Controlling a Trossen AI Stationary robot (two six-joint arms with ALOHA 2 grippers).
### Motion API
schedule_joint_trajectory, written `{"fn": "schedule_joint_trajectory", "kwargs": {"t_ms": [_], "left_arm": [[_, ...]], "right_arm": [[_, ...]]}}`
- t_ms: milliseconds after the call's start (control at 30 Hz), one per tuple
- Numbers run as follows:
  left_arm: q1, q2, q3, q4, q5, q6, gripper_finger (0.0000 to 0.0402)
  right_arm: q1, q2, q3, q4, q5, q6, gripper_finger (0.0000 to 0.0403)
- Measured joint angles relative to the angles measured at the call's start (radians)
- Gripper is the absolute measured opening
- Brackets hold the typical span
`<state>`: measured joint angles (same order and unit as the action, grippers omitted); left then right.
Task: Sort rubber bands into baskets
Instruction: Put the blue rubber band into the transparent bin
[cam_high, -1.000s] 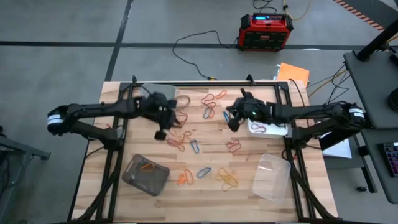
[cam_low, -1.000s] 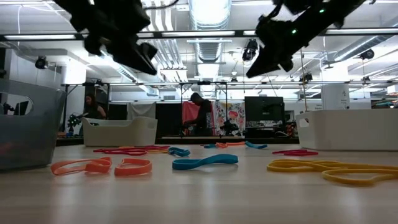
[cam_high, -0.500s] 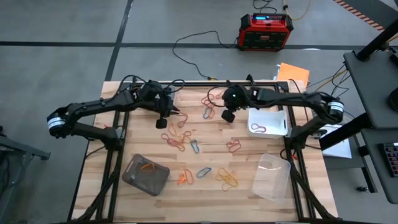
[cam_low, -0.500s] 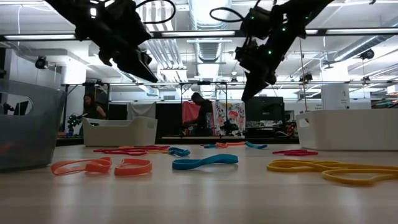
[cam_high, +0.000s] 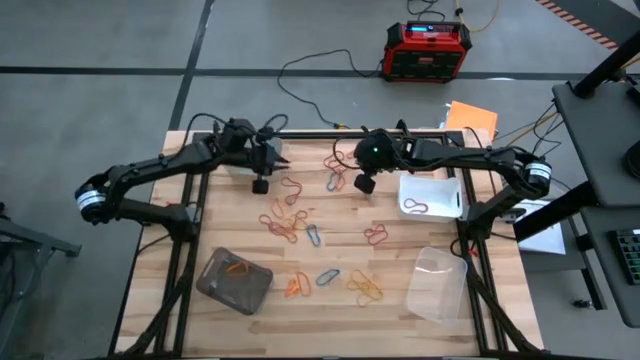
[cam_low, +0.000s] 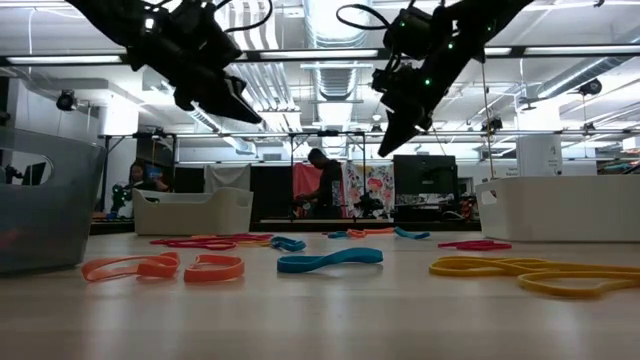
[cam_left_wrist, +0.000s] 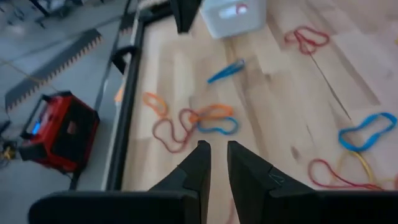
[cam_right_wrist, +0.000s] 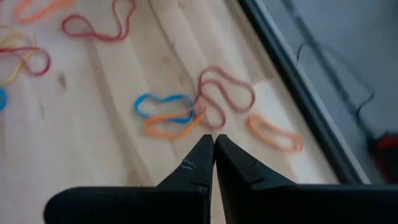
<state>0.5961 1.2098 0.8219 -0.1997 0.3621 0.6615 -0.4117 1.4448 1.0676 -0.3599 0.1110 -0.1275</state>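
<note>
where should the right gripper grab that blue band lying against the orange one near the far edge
Grip the blue band on its free outer arc, the side away from the orange band, coming straight down. It lies flat on the table, so a side approach finds nothing to pinch. The right gripper, shut now, must open first.

High cam straight down; low cam table-level facing room; wrist cams close; all share table (cam_high: 400, 290).

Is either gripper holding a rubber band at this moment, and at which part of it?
No. The left gripper has a narrow bare gap between its fingers, and the right gripper is shut on nothing. Both hang above the rubber bands.
</note>
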Motion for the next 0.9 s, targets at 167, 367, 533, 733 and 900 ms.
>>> {"fn": "schedule_joint_trajectory", "kwargs": {"t_ms": [167, 367, 533, 733, 900], "left_arm": [[0.087, 0.000, 0.000, 0.053, 0.095, -0.026, 0.0039], [0.117, 0.000, 0.000, 0.137, 0.099, -0.060, 0.0039], [0.143, 0.001, 0.031, 0.153, 0.074, -0.079, 0.0039], [0.153, 0.001, 0.079, 0.132, 0.075, -0.068, 0.0039], [0.165, 0.025, 0.082, 0.121, 0.147, -0.037, 0.0039]], "right_arm": [[-0.058, 0.000, -0.018, 0.059, -0.040, -0.030, 0.0009], [-0.160, 0.012, -0.045, 0.175, -0.046, -0.100, 0.0009], [-0.250, 0.050, -0.044, 0.261, -0.176, -0.103, 0.0009], [-0.288, 0.054, 0.001, 0.138, -0.223, -0.024, 0.0009], [-0.273, 0.044, 0.004, 0.088, -0.224, 0.012, 0.0009]]}}
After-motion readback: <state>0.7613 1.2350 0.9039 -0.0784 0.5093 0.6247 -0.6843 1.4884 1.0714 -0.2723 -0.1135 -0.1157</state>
